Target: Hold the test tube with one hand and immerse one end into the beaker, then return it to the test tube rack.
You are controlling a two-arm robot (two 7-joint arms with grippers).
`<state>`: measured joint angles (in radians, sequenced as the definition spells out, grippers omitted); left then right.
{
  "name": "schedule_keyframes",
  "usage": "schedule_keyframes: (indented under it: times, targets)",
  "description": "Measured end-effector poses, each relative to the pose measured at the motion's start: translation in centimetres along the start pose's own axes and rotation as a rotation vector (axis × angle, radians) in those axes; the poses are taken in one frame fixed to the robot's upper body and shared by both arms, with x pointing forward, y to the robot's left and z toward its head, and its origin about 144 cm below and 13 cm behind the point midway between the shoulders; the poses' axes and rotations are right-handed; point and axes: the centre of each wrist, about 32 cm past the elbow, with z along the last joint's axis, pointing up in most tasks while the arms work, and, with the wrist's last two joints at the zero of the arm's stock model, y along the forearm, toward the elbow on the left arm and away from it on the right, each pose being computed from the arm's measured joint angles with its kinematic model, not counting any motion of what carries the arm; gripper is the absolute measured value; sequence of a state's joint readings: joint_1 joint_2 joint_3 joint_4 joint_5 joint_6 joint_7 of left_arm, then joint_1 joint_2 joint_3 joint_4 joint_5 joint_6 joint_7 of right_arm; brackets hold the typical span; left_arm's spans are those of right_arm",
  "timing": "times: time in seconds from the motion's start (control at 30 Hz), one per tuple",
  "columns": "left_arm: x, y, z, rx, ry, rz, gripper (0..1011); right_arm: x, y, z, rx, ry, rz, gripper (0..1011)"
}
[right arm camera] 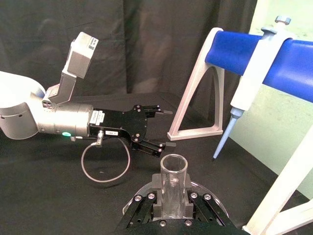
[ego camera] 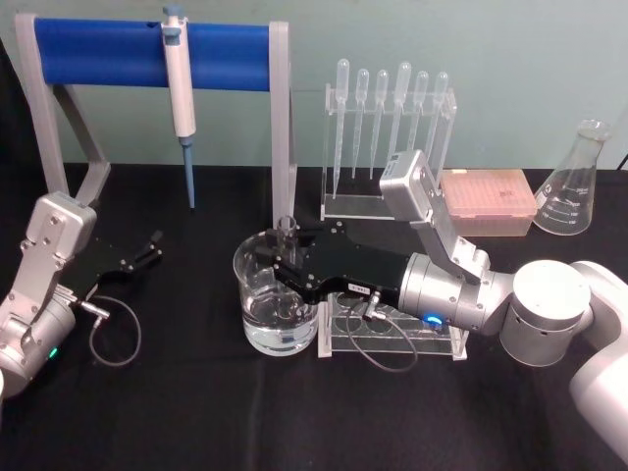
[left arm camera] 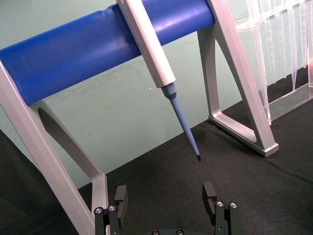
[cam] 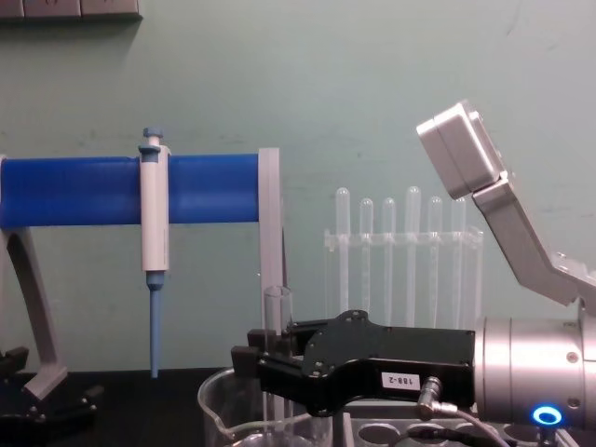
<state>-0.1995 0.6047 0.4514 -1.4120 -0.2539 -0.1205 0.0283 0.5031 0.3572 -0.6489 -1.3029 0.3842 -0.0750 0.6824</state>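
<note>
- My left hand point(ego camera: 147, 250), a black two-fingered gripper on a silver wrist, lay parked at the left of the black-clothed table point(ego camera: 196, 412). Its fingers stood apart and held nothing.
- Behind it hung the white-and-blue pipettor point(ego camera: 179, 88) on its blue-barred stand point(ego camera: 98, 44), well clear of the work.
- The wide clear glass beaker with a pouring spout point(ego camera: 257, 294) stood mid-table with water in its bottom.
- The clear, colourless glass test tube point(ego camera: 286, 233) stood upright in my right hand point(ego camera: 285, 260), which was clamped on it from the right. Its mouth was up, and its lower end was below the beaker's rim. I could not tell whether the rounded tip had reached the water.
- The see-through rack with round holes point(ego camera: 331, 329) sat just beside the beaker on its right, under my right wrist.
- I judged the dip was under way or near done. The tube's long axis was already vertical, so the return would call for a lift clear of the rim and a short carry rightward. The right hand was the nearer one for that.
</note>
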Motion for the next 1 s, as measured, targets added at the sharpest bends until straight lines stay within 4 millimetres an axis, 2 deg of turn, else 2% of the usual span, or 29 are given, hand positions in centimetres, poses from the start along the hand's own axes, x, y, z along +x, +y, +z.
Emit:
schedule_keyframes:
  times: [1.0]
  targets:
    - [0.0, 0.0, 0.0, 0.0, 0.0, 0.0, 1000, 0.0, 0.0, 0.0, 0.0, 0.0, 0.0, 226]
